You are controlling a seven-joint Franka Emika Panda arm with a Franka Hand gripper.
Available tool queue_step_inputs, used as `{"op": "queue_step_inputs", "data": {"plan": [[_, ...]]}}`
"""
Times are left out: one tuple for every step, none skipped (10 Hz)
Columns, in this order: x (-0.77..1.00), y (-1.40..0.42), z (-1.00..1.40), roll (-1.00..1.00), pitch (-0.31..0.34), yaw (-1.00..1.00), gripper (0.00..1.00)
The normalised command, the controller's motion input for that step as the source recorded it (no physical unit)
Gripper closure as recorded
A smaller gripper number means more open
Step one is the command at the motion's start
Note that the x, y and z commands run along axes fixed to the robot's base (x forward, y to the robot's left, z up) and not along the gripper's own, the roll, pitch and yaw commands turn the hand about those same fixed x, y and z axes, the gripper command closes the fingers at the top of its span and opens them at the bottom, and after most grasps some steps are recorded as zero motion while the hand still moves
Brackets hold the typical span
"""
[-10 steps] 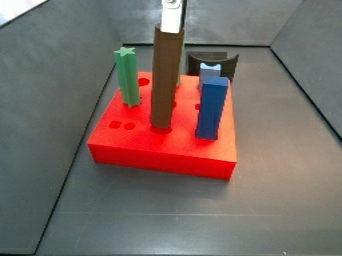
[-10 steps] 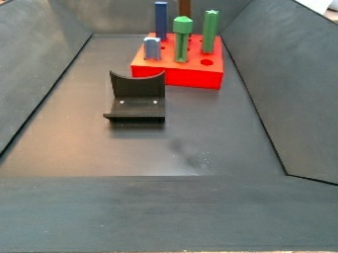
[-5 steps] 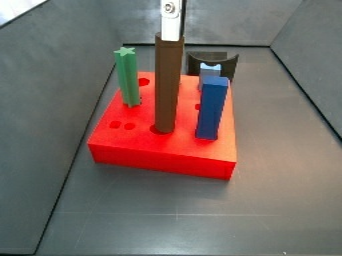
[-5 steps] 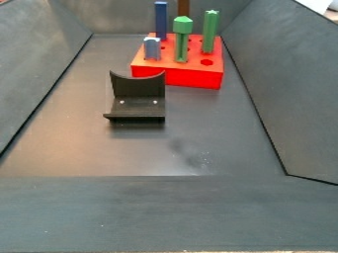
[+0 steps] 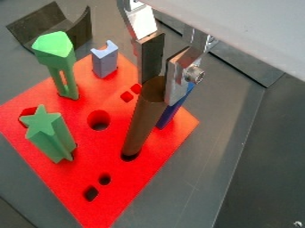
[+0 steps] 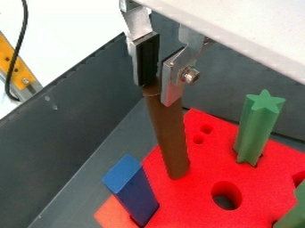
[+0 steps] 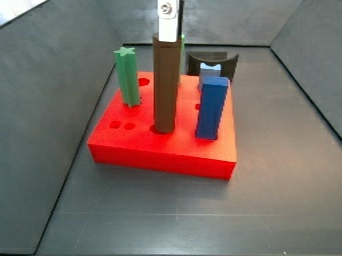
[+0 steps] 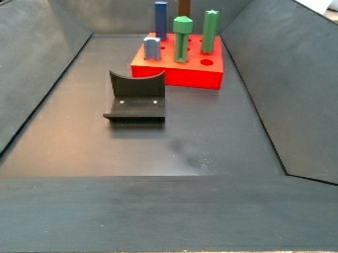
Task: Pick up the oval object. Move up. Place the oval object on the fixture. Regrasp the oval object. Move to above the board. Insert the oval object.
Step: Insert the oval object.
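oval object standing upright in a hole of the board, gripper at its top.

the gripper (image 5: 158, 55) straddles the top of the brown oval object (image 5: 145, 114); whether its plates press it cannot be told. the red board (image 7: 134, 148) sits just before the fixture (image 8: 136, 97). no writing is readable.

In a side view the claw (image 7: 167, 12) is cut off by the frame edge — its fingers hidden.

light: even, soft overhead | shadows: faint | focus: sharp, low resolution | glare: none
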Motion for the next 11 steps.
{"op": "queue_step_inputs", "data": {"plan": [[-0.16, 0.0, -0.02, -0.28, -0.137, 0.0, 1.0], [-0.19, 0.0, -0.01, -0.26, -0.14, 0.0, 1.0], [-0.16, 0.0, -0.07, -0.22, -0.126, 0.0, 1.0], [-0.2, 0.04, -0.1, -0.13, -0.134, 0.0, 1.0], [-0.18, 0.06, -0.07, -0.08, -0.11, 0.0, 1.0], [-0.15, 0.09, -0.05, -0.04, -0.084, 0.0, 1.0], [-0.08, 0.05, -0.1, -0.01, -0.053, 0.0, 1.0], [-0.04, 0.01, -0.13, -0.01, -0.04, 0.0, 1.0], [-0.03, 0.0, -0.14, 0.0, -0.039, 0.0, 1.0], [0.0, 0.0, -0.25, -0.04, -0.036, 0.0, 1.0], [0.01, 0.0, -0.37, -0.03, 0.0, 0.0, 1.0]]}}
